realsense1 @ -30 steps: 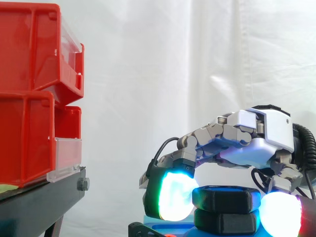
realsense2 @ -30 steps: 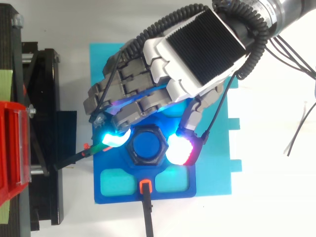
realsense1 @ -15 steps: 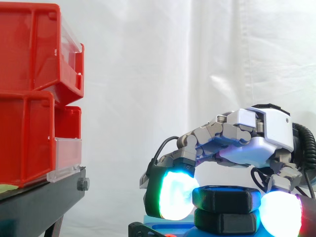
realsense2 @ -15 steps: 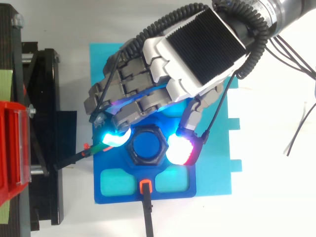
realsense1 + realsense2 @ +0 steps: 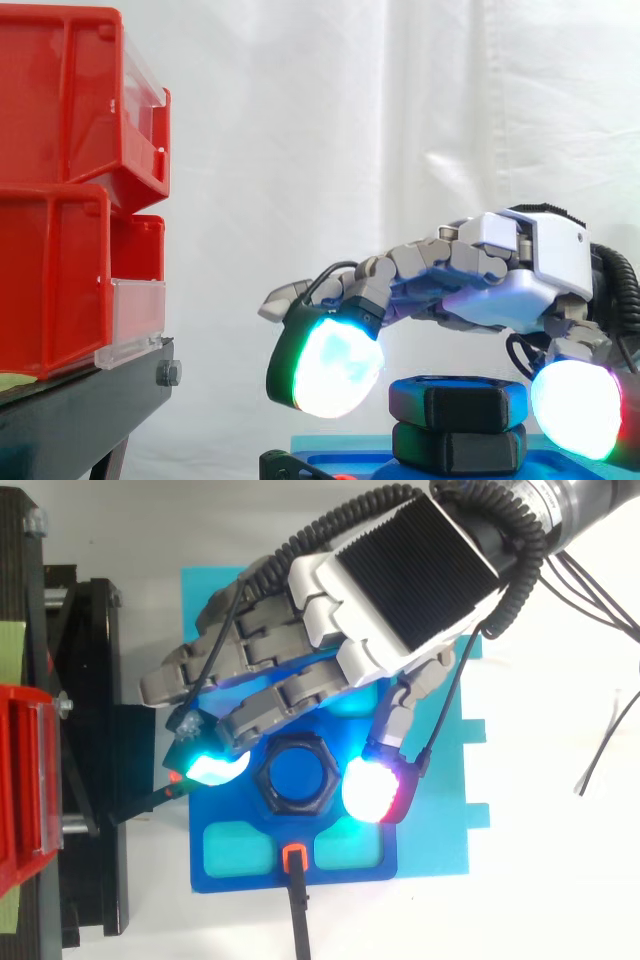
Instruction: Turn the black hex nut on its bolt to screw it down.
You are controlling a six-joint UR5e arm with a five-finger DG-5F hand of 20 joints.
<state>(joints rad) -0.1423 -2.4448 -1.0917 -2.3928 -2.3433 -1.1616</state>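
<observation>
black hex nut flat on its vertical bolt, hand above, fingers wide either side

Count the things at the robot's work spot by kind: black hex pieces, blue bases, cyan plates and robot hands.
black hex pieces: 2
blue base: 1
cyan plate: 1
hand: 1
Total: 5

Red bins stacked at left on black stand, clear front panels facing right. White curtain behind. From above: cyan mat on white table; thin black wires loose near right edge.
</observation>
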